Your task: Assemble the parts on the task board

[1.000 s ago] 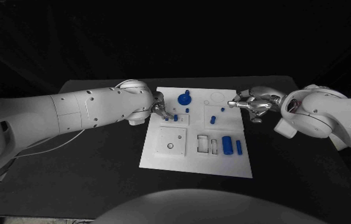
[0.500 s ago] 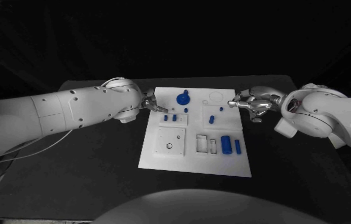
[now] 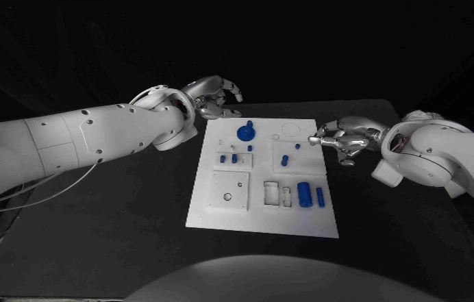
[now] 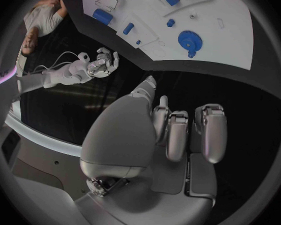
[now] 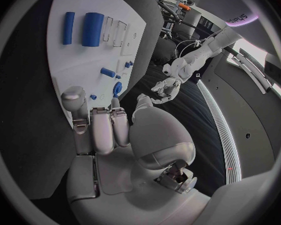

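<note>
The white task board (image 3: 259, 209) lies in the middle of the black table. A blue gear (image 3: 246, 133) stands near its far edge, several small blue pieces (image 3: 284, 159) sit in its middle, and two blue cylinders (image 3: 305, 195) lie near its right edge. My left hand (image 3: 212, 96) hangs in the air beyond the board's far left corner, fingers loosely apart and holding nothing. My right hand (image 3: 335, 138) stays at the board's far right edge with its fingers curled in, a fingertip (image 3: 314, 140) at the rim. The left wrist view shows the board (image 4: 240, 35) and gear (image 4: 189, 39) beyond my fingers (image 4: 209, 130).
Bare black table surrounds the board on all sides. A square recessed plate (image 3: 233, 190) and slotted frames (image 3: 279, 194) sit in the board's near half. The right wrist view shows the cylinders (image 5: 93, 22) and my left hand (image 5: 167, 87) across the board (image 5: 75, 60).
My left hand has lifted off the board's small pieces and drawn back up past the far left corner. The right hand has stayed put, and the pieces lie as before.
</note>
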{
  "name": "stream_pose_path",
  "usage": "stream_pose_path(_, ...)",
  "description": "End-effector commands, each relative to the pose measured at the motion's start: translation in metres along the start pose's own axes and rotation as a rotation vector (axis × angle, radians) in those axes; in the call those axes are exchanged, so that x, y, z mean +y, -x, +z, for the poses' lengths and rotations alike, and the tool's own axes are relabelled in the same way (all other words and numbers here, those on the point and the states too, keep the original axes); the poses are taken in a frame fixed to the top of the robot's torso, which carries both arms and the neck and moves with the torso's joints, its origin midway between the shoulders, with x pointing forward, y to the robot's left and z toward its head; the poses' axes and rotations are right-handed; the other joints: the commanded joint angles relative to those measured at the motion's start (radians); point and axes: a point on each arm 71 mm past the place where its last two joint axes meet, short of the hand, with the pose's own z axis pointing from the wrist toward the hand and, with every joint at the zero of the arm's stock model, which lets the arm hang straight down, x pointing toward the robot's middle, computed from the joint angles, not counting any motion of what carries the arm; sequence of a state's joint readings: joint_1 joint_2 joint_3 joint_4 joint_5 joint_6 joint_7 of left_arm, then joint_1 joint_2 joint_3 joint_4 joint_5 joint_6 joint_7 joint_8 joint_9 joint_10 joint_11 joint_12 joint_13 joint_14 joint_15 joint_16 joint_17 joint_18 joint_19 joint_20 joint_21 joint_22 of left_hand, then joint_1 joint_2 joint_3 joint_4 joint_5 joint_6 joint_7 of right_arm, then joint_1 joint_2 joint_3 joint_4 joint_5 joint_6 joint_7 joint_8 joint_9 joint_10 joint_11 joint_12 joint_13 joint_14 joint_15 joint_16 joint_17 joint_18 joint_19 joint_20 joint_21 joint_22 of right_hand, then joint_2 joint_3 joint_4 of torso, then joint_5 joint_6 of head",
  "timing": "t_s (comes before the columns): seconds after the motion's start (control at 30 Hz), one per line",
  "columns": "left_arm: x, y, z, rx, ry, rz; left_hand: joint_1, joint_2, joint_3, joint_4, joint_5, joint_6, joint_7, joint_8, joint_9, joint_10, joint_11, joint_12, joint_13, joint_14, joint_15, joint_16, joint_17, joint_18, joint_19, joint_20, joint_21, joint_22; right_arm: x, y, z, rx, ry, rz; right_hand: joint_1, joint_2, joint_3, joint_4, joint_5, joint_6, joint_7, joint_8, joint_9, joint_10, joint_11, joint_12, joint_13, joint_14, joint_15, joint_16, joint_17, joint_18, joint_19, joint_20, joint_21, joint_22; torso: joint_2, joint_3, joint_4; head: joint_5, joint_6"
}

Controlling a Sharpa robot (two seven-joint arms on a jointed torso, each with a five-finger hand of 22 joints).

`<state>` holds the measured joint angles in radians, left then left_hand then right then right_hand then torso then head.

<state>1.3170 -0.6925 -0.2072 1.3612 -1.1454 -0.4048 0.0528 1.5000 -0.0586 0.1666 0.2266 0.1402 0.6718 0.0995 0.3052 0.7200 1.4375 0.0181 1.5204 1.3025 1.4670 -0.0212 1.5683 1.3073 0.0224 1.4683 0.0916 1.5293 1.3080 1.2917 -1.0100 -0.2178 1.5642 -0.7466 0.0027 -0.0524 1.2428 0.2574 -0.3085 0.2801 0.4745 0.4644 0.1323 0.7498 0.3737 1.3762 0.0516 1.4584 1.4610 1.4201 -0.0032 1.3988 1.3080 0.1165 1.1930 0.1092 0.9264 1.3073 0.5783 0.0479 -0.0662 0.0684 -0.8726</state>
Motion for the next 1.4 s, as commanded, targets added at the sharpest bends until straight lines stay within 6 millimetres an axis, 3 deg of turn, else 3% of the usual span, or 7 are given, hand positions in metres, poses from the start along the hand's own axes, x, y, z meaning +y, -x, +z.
stream_pose_path(0.03,-0.018,-0.014,0.005,0.028,-0.204,0.329,0.014,-0.026,0.018,0.036,0.0,0.112,-0.015,-0.068,-0.146,0.133,-0.01,0.05,0.268,0.104,-0.02,0.002,0.264,-0.022,0.102,-0.022,0.041,0.262,0.001,-0.001,0.0,0.004,0.018,-0.002,0.006,-0.003,0.003,0.002,0.002,0.007,-0.001,-0.006,-0.001,0.006,-0.005,0.0,-0.069,-0.002,-0.002,-0.001,0.079,0.011,-0.004,-0.001,0.0,0.091,0.005,-0.0021,-0.0009,-0.002,0.0)
stream_pose_path(0.33,-0.021,-0.048,0.023,0.141,-0.161,0.46,0.027,-0.073,0.038,0.028,0.14,0.234,-0.013,-0.15,-0.301,0.133,-0.012,0.05,0.268,0.104,-0.022,0.002,0.264,-0.022,0.103,-0.024,0.041,0.263,0.002,-0.003,0.003,0.007,0.033,-0.001,0.006,-0.004,0.003,0.002,0.003,0.006,-0.001,-0.008,-0.002,0.003,-0.005,-0.002,-0.072,-0.003,-0.001,-0.002,0.078,0.012,-0.006,-0.001,-0.003,0.09,0.013,-0.0073,-0.0049,0.001,0.0)
stream_pose_path(0.97,-0.015,-0.062,0.029,0.258,-0.081,0.437,0.02,-0.077,0.045,0.008,0.148,0.292,-0.004,-0.173,-0.35,0.133,-0.006,0.05,0.268,0.104,-0.012,0.002,0.264,-0.022,0.103,-0.015,0.041,0.263,0.001,-0.006,0.008,0.011,0.041,0.0,0.008,-0.003,0.005,0.002,0.007,0.004,0.0,-0.011,-0.003,-0.004,-0.004,-0.007,-0.079,-0.004,-0.001,-0.003,0.076,0.013,-0.007,-0.001,-0.006,0.09,0.013,-0.0083,-0.0085,-0.002,0.0)
stream_pose_path(1.03,-0.017,-0.063,0.029,0.235,-0.105,0.419,0.019,-0.079,0.061,0.008,0.119,0.287,-0.011,-0.187,-0.365,-0.082,-0.009,-0.185,0.059,0.104,-0.019,0.002,0.264,-0.022,0.103,-0.022,0.041,0.263,0.001,-0.006,0.008,0.01,0.041,0.001,0.008,-0.003,0.005,0.002,0.007,0.004,0.0,-0.011,-0.003,-0.004,-0.004,-0.007,-0.079,-0.004,-0.001,-0.003,0.076,0.013,-0.007,-0.001,-0.006,0.09,0.013,-0.0083,-0.008,-0.004,0.0)
stream_pose_path(1.1,-0.019,-0.062,0.028,0.21,-0.124,0.406,0.02,-0.095,0.086,0.024,0.09,0.26,-0.011,-0.207,-0.379,-0.424,-0.01,-0.691,-0.336,0.104,-0.03,0.002,0.264,-0.022,0.103,-0.029,0.041,0.263,0.0,-0.006,0.008,0.008,0.043,0.001,0.009,-0.002,0.006,0.002,0.009,0.005,0.0,-0.012,-0.004,-0.005,-0.004,-0.007,-0.079,-0.004,-0.001,-0.003,0.076,0.013,-0.007,-0.001,-0.008,0.09,0.014,-0.0088,-0.0082,-0.003,0.0)
stream_pose_path(1.17,-0.019,-0.061,0.027,0.189,-0.134,0.399,0.006,-0.117,0.1,0.05,0.068,0.236,-0.018,-0.227,-0.392,-0.584,0.007,-0.929,-0.491,0.104,-0.028,0.002,0.264,-0.021,0.1,-0.022,0.038,0.261,0.0,-0.006,0.008,0.008,0.043,0.002,0.01,-0.002,0.007,0.002,0.01,0.005,0.0,-0.012,-0.004,-0.005,-0.004,-0.007,-0.079,-0.004,-0.001,-0.002,0.076,0.013,-0.007,-0.001,-0.008,0.09,0.014,-0.0094,-0.0084,-0.004,0.0)
stream_pose_path(1.4,-0.018,-0.058,0.024,0.151,-0.164,0.388,0.008,-0.135,0.085,0.033,0.056,0.213,-0.037,-0.238,-0.431,-0.652,0.003,-1.178,-0.737,0.104,-0.034,0.002,0.264,0.011,0.028,-0.032,-0.081,0.214,-0.001,-0.005,0.008,0.005,0.041,0.003,0.01,-0.002,0.007,0.002,0.012,0.007,0.0,-0.012,-0.004,-0.005,-0.004,-0.007,-0.08,-0.004,-0.001,-0.002,0.076,0.013,-0.008,-0.001,-0.009,0.09,0.014,-0.008,-0.0072,-0.006,0.0)
